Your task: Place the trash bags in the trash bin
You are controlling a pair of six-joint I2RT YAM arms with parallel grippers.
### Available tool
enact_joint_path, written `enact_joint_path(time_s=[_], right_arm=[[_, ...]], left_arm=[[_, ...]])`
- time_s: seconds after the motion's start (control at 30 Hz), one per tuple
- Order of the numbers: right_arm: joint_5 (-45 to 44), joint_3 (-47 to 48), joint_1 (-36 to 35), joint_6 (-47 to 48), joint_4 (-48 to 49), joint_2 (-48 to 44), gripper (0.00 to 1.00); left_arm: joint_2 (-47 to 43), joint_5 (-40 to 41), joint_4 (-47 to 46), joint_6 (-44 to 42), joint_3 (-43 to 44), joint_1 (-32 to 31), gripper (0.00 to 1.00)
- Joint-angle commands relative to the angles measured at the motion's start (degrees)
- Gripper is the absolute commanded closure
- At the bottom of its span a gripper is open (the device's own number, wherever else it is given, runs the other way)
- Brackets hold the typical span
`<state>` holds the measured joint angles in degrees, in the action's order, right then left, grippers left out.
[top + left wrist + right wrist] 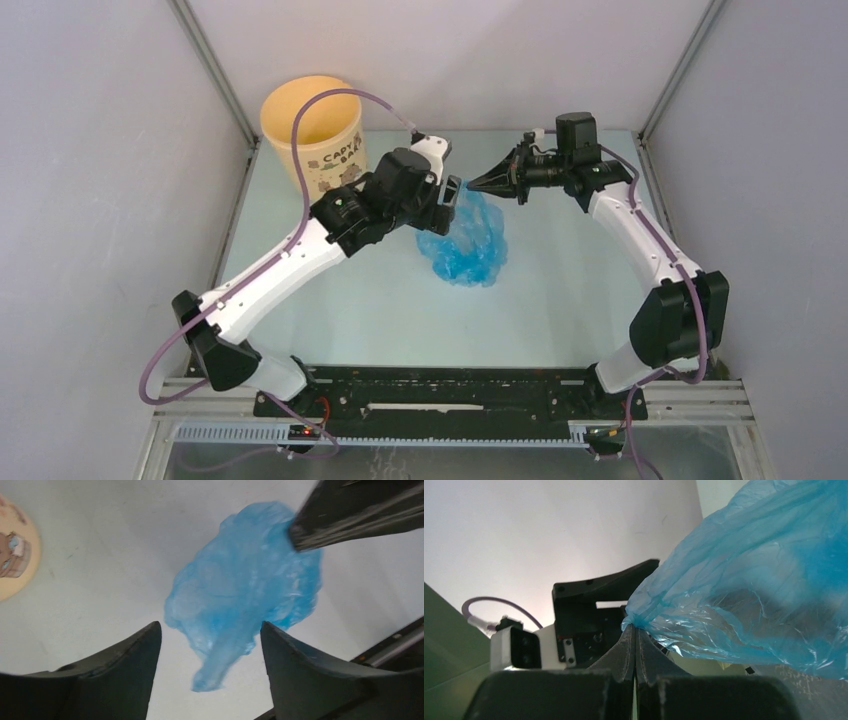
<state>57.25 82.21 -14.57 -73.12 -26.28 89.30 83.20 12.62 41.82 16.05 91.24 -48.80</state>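
Trash bag [749, 595], thin translucent light-blue plastic film: one gathered corner is clamped between the closed fingertips of the right gripper [634, 630]. Left gripper [210, 626] jaws are spread apart, gripping nothing, just above the bag. Long axis runs far-to-near over the pale table [380, 310], pinched end raised at the far end, wide, bunched end toward the arm bases. Round pale-yellow trash bin [310, 130] stands well apart, in the far-left corner.

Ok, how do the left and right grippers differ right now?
The left gripper is open, jaws spread, gripping nothing; the right gripper is shut on a pinch of the blue bag. The left gripper points down over the bag; the right gripper reaches in sideways. Both are black.
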Motion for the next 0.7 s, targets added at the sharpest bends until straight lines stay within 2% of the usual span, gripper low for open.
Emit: enact_joint_path(time_s=[0.0,0.13,0.17,0.27,0.3,0.33,0.37,0.43,0.5,0.53,0.6,0.67], right_arm=[[5.2,0.3,-0.4,-1.4,4.8,-4.0,1.00],[6.2,0.3,-0.4,-0.1,4.7,-4.5,1.00],[6.3,0.3,-0.3,-0.3,5.3,-4.6,1.00],[8.0,0.4,0.6,-0.8,8.8,-4.2,1.00],[8.3,0.5,1.3,0.5,9.9,-3.9,1.00],[7.7,1.2,2.3,4.1,8.9,-3.5,1.00],[5.6,2.8,3.5,9.0,4.5,-3.4,0.92],[-1.0,7.1,5.2,21.3,-8.3,-3.2,0.59],[-9.1,12.3,5.8,32.1,-18.8,-2.2,0.34],[-13.0,15.1,5.6,36.3,-23.5,-1.4,0.28],[-20.4,19.4,5.1,43.1,-30.9,-0.1,0.24],[-26.6,20.0,4.2,47.5,-34.6,-0.4,0.22]], left_arm=[[0.2,5.7,4.2,-5.3,2.3,0.1,0.28],[-0.6,-2.8,2.1,-6.3,-0.3,0.1,0.44],[-1.0,-4.7,1.2,-6.6,-1.1,0.1,0.51],[-1.6,-4.2,1.1,-6.5,-1.2,0.1,0.91],[-1.9,-3.6,1.6,-6.4,-0.7,0.1,0.98],[-2.0,-3.2,2.1,-6.1,-0.2,0.1,1.00],[-2.1,-3.0,2.9,-5.6,0.6,0.2,1.00],[-1.6,-3.9,6.0,-3.7,3.9,0.3,1.00],[0.0,-6.0,10.1,-1.6,9.2,0.8,1.00],[1.0,-6.6,12.3,0.0,12.2,1.2,1.00],[4.0,-9.1,16.7,5.3,17.9,3.7,1.00],[6.5,-17.7,19.5,12.2,21.3,8.9,1.00]])
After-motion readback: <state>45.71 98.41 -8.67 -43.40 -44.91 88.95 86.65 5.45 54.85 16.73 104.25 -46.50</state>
